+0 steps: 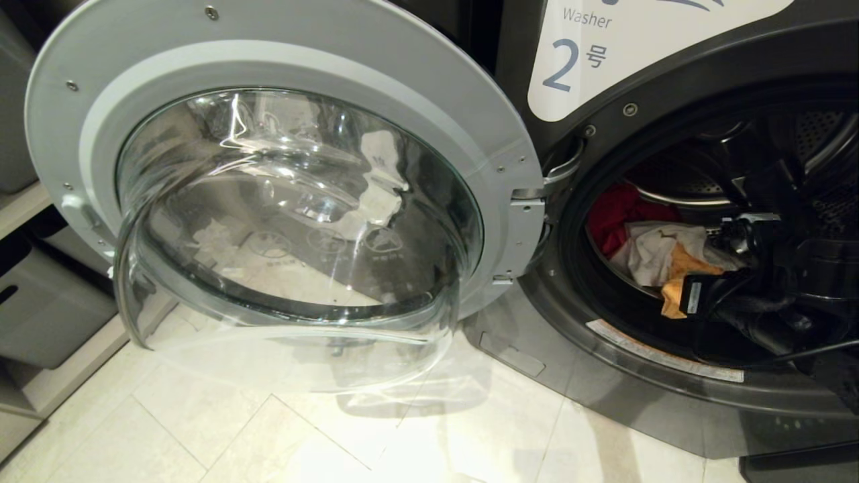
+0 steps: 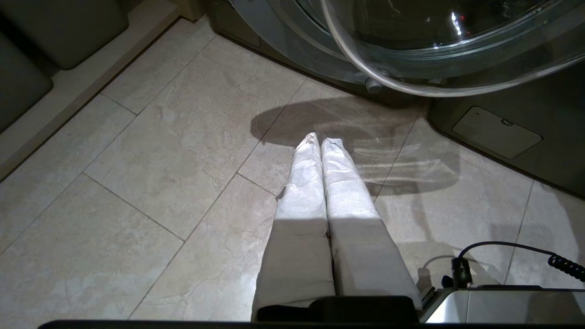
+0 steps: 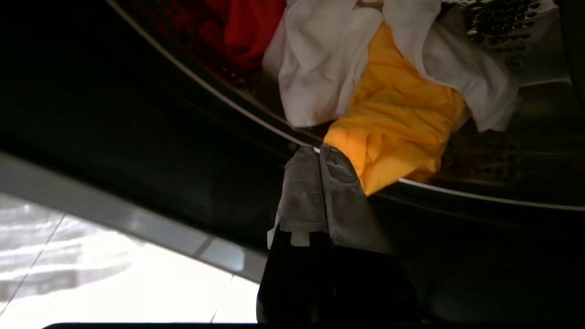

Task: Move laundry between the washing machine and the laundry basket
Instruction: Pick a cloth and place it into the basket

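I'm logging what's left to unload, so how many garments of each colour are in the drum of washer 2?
Red garment: 1
White garment: 1
Yellow-orange garment: 1
Total: 3 showing in the drum; anything beneath them is hidden.

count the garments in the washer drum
3: a red cloth garment at the drum's back left, a white cloth garment in the middle, a yellow-orange cloth garment nearest the opening. More may be hidden beneath.
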Controlling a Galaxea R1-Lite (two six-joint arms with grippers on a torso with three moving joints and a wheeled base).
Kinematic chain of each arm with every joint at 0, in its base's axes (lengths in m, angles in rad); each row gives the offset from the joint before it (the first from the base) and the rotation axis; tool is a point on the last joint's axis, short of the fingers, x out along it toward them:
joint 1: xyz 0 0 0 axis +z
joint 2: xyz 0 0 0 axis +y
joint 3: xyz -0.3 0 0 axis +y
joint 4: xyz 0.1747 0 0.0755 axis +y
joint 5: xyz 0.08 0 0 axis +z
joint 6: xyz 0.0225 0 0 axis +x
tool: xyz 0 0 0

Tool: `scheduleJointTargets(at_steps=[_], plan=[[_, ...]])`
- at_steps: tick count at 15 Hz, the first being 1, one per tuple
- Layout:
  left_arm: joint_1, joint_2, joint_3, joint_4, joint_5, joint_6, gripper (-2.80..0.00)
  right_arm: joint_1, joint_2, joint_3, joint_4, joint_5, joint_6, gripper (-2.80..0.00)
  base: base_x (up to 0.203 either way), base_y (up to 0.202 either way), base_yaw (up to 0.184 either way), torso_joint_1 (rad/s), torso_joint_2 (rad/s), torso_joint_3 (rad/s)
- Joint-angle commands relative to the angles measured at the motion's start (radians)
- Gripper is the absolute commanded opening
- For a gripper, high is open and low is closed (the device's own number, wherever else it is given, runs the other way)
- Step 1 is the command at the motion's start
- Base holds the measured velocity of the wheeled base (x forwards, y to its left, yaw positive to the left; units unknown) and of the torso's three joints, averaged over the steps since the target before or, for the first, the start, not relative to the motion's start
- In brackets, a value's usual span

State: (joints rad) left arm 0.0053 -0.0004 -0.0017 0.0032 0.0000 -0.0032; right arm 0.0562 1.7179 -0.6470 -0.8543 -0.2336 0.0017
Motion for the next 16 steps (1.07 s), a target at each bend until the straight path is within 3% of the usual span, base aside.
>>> scheduleJointTargets(at_steps=[1, 7, 8, 12, 14, 16], plan=[[0.001, -0.001, 0.0, 0.0, 0.0, -0.001, -2.8, 0.001, 0.084, -0.062, -0.007, -0.012, 0.003, -2.8, 0.0, 0.0, 0.0, 0.0, 0.0, 0.0], [0.0, -0.001, 0.0, 0.0, 0.0, -0.001, -2.8, 0.0, 0.237, -0.253, -0.007, -0.047, 0.0, -2.8, 0.0, 0.0, 0.0, 0.0, 0.0, 0.0], [0.001, -0.001, 0.0, 0.0, 0.0, -0.001, -2.8, 0.0, 0.249, -0.282, -0.006, -0.054, -0.002, 0.0, 0.0, 0.0, 0.0, 0.0, 0.0, 0.0], [-0.001, -0.001, 0.0, 0.0, 0.0, 0.0, -2.8, -0.001, 0.285, -0.399, 0.047, -0.134, 0.0, 0.0, 0.0, 0.0, 0.0, 0.0, 0.0, 0.0], [0.001, -0.001, 0.0, 0.0, 0.0, 0.0, -2.8, -0.005, 0.287, -0.465, 0.187, -0.19, 0.036, 0.0, 0.0, 0.0, 0.0, 0.0, 0.0, 0.0], [0.001, -0.001, 0.0, 0.0, 0.0, -0.001, -2.8, -0.005, 0.278, -0.51, 0.364, -0.209, 0.139, 0.0, 0.0, 0.0, 0.0, 0.0, 0.0, 0.0]])
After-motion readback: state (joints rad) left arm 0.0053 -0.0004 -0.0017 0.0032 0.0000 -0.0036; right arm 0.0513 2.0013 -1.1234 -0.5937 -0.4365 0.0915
